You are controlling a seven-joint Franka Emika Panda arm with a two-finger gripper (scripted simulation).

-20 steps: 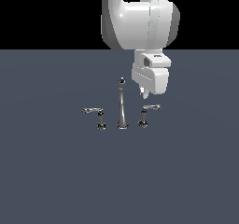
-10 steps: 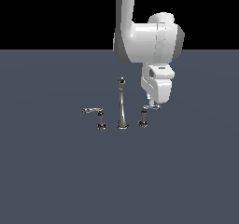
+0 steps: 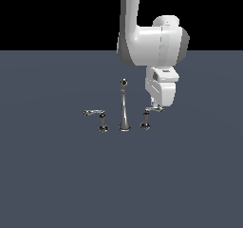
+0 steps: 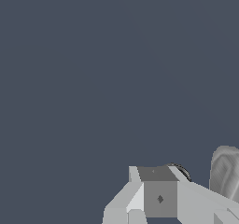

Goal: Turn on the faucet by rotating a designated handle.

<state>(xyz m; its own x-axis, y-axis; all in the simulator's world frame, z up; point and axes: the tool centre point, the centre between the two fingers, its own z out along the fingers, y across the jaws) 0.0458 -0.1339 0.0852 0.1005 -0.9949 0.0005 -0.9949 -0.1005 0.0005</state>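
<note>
Fingertips of the gripper [image 3: 155, 107] sat at the outer end of the handle [image 3: 148, 113] — whether they were spread or pinched, the views did not show. Its post stood on the grey floor just beside the spout of the faucet [image 3: 124, 106], the twin lever [image 3: 97, 116] beyond. Judging by this, the turn was barely begun — most of the rotation remained.

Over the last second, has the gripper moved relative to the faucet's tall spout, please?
Yes. The gripper has shifted toward the exterior view's right, away from the tall spout, and now sits over the tip of the handle on that side.
</note>
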